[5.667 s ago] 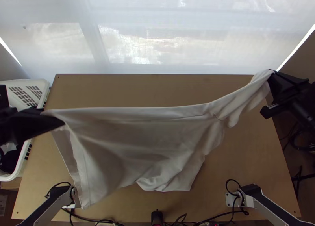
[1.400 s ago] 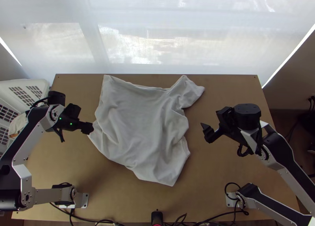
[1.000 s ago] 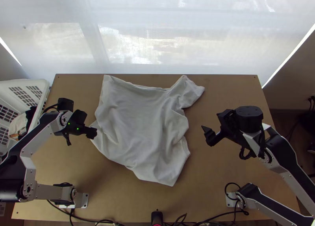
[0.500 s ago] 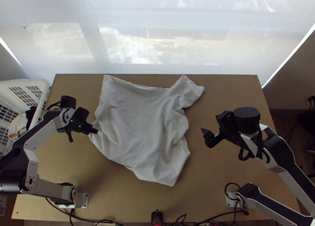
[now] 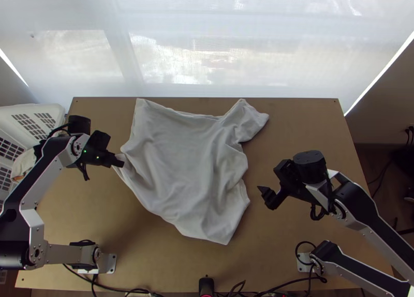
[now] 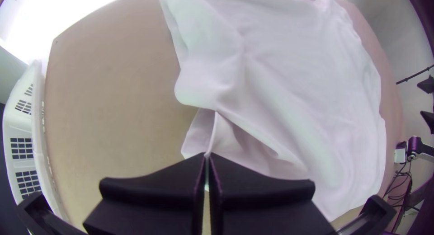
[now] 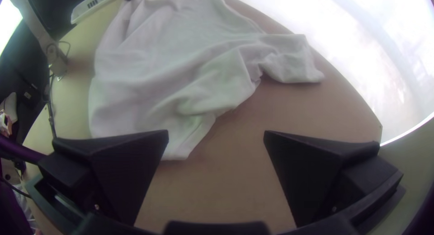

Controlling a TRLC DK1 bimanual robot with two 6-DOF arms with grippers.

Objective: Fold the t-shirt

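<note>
The white t-shirt (image 5: 186, 162) lies loosely spread and wrinkled on the table, one sleeve pointing to the upper right in the top view. At its left edge my left gripper (image 5: 122, 163) pinches a bit of cloth. In the left wrist view, the left gripper (image 6: 207, 157) is shut on a fold of the shirt (image 6: 289, 81), raised slightly. Right of the shirt, apart from it, stands my right gripper (image 5: 263, 197). The right wrist view shows the right gripper (image 7: 216, 135) open, with bare table between its fingers and the shirt (image 7: 181, 68) beyond.
A white basket (image 5: 58, 116) with cloth inside stands at the table's left edge. The wooden table (image 5: 300, 126) has bare wood to the right of the shirt and in front. Cables and a small black device (image 5: 206, 285) lie along the near edge.
The shirt was held stretched between both grippers earlier and now lies on the table. Lately my left gripper took hold of its left edge and drew it slightly left; the right gripper moved slightly nearer and left.
</note>
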